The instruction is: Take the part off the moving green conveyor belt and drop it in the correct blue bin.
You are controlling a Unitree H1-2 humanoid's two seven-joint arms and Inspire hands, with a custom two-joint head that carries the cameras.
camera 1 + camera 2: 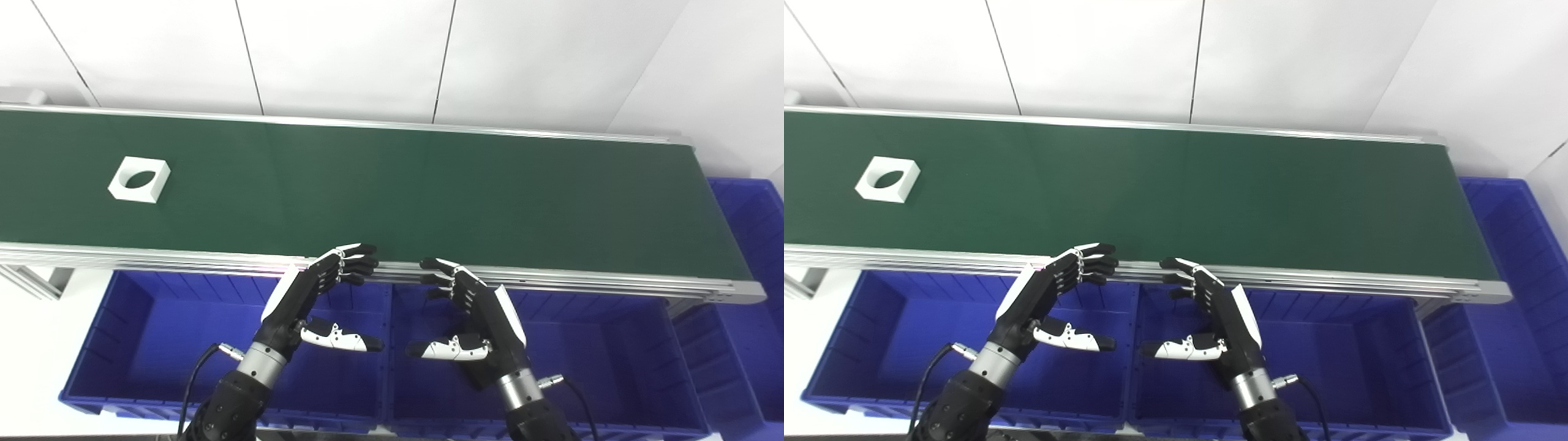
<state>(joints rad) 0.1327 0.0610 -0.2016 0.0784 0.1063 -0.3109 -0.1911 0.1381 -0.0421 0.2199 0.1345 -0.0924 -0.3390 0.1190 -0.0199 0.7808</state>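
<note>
While your left hand (318,294) and right hand (471,312) hovered empty with fingers spread, the white part (139,179) looked light, rigid; pinch its outer walls.

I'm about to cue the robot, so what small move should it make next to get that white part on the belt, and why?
Probably swing the left hand leftward toward the white part. Both hands are open and empty near the belt's front rail, and the part lies far to their left on the green belt, nearer the left hand than the right hand.
</note>
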